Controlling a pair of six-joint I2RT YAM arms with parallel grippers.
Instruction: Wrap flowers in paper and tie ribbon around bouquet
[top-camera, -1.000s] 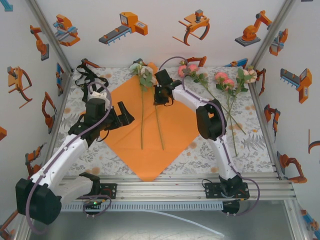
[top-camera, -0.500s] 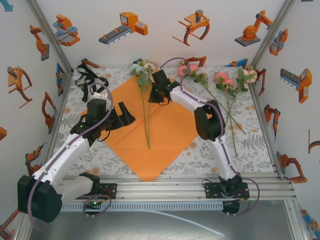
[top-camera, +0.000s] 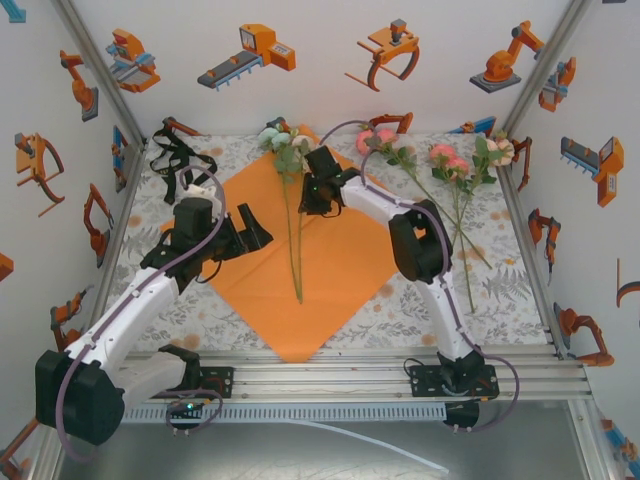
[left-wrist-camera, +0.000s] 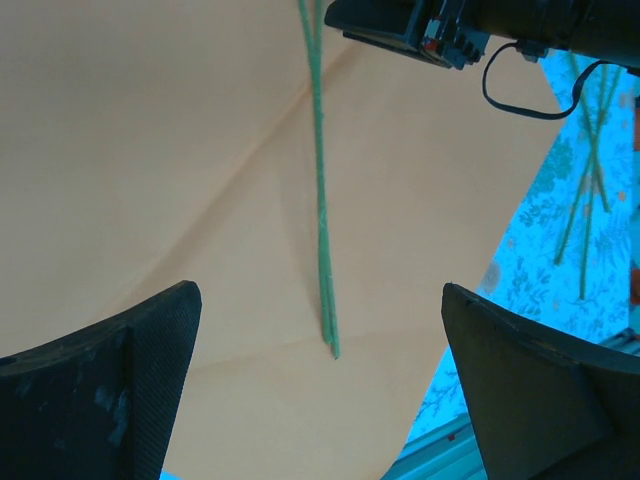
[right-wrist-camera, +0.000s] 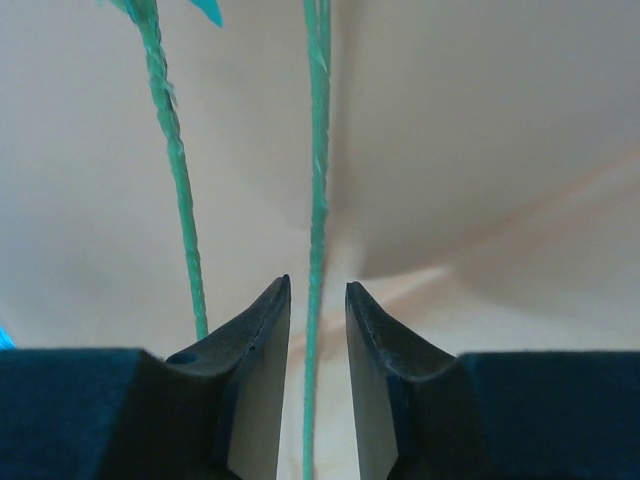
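Orange thin paper sheet (top-camera: 340, 255) lies flat on the table (top-camera: 400, 312), two green-stemmed artificial flowers (top-camera: 297, 240) on it. Right end effector (right-wrist-camera: 318, 292) slightly parted around one stem; left end effector (left-wrist-camera: 320, 292) spread wide. I judge remaining flowers (top-camera: 455, 165), wrapping and black ribbon (top-camera: 172, 160) outstanding.

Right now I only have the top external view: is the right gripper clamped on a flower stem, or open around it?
Observer: Open. In the right wrist view the right gripper has its jaws slightly apart, and one flower stem runs between them with a gap on each side.
Operator: Any other stem nearby?
Observer: Yes, a second stem lies beside the jaws, outside them, on the paper.
Operator: And the left gripper?
Observer: Wide open above the paper, holding nothing. Its wrist view shows the two stem ends lying together on the sheet.
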